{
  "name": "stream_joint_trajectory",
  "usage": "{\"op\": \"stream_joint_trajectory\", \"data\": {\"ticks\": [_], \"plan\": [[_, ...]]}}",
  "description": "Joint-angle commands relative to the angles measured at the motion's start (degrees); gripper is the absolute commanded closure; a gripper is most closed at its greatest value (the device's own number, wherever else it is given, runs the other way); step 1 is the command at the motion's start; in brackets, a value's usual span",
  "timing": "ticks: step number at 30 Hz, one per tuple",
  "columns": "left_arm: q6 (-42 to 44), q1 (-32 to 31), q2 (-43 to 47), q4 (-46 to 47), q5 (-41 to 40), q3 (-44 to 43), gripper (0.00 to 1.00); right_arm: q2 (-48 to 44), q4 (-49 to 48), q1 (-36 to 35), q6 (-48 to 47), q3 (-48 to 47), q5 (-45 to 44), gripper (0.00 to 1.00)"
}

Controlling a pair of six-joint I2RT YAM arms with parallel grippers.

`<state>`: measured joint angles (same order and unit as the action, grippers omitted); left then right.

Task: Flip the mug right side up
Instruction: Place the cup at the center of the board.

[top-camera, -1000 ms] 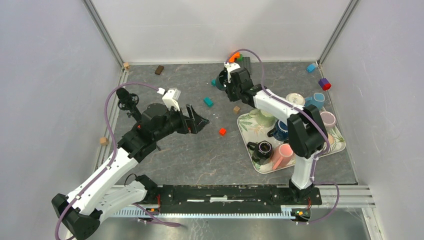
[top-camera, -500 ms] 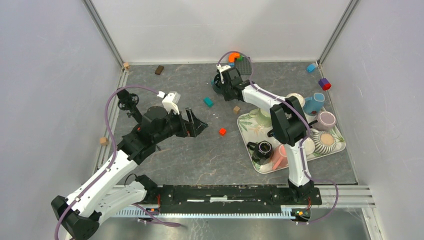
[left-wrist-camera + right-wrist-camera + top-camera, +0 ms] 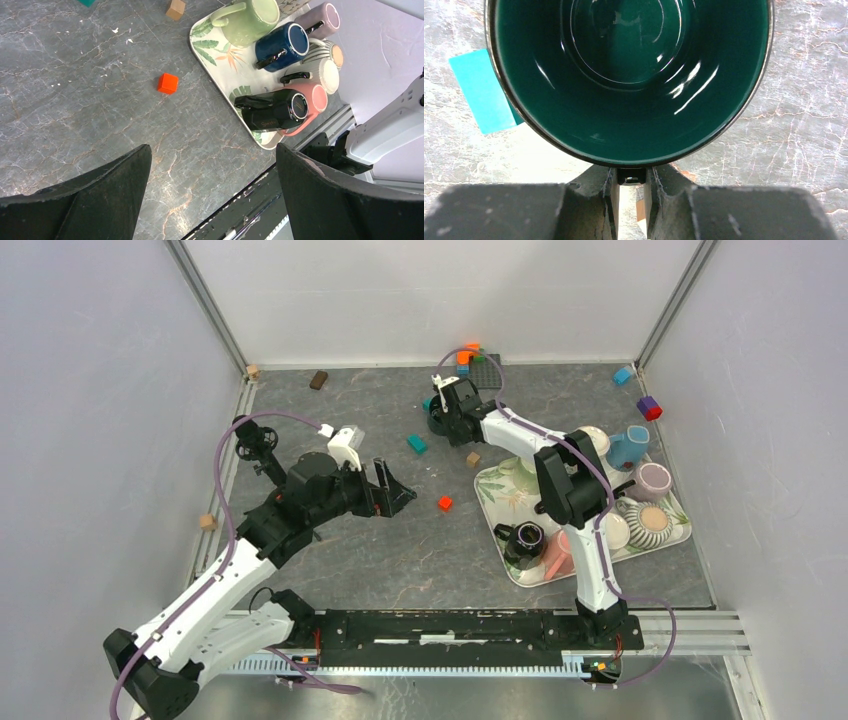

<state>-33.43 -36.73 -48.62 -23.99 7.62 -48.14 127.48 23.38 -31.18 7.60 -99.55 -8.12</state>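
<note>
Seemingly upright, the mug (image 3: 631, 75) was at the far middle, its handle clenched in the right gripper (image 3: 631, 186), the left gripper (image 3: 212, 150) gaping empty at near left. A teal block (image 3: 481, 90) tucked against its left side might have tilted the base on release; a tan block (image 3: 473, 459) and the crowded tray (image 3: 497, 505) lay near right.

Near centre: open grey table (image 3: 400, 550) between the left arm (image 3: 290, 520) and the tray (image 3: 492, 498); one red cube (image 3: 445, 503) lay in it.
Right: tray was packed with mugs (image 3: 524, 540), gaps narrow.
Far centre: green mug (image 3: 629, 75), teal block (image 3: 417, 444), brown cube (image 3: 473, 459) and right arm (image 3: 515, 435) hemmed the passage.
Far left: open but for a brown block (image 3: 319, 380).
</note>
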Motion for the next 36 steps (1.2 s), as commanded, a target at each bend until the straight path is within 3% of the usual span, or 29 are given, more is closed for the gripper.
{"op": "stream_joint_trajectory", "data": {"ticks": [1, 8, 24, 32, 36], "plan": [[2.08, -0.11, -0.24, 1.01, 0.55, -0.29, 0.00, -0.20, -1.70, 0.29, -0.04, -3.75, -2.24, 0.96], [1.46, -0.10, -1.01, 1.84, 0.71, 0.24, 0.00, -1.10, -2.61, 0.29, 0.10, -2.53, -2.21, 0.74], [0.82, -0.16, -2.50, 2.70, 1.51, 0.25, 0.00, -2.98, -2.92, 0.24, -0.04, -2.58, -0.51, 0.57], [0.86, -0.10, -4.86, 4.30, 2.85, -0.78, 0.00, -14.27, -4.05, 0.27, 0.66, 4.61, -0.59, 0.25], [1.61, -0.33, -7.41, 5.40, 4.57, -2.03, 0.00, -22.74, -6.28, 0.24, 1.45, 11.03, -0.88, 0.15]]}}
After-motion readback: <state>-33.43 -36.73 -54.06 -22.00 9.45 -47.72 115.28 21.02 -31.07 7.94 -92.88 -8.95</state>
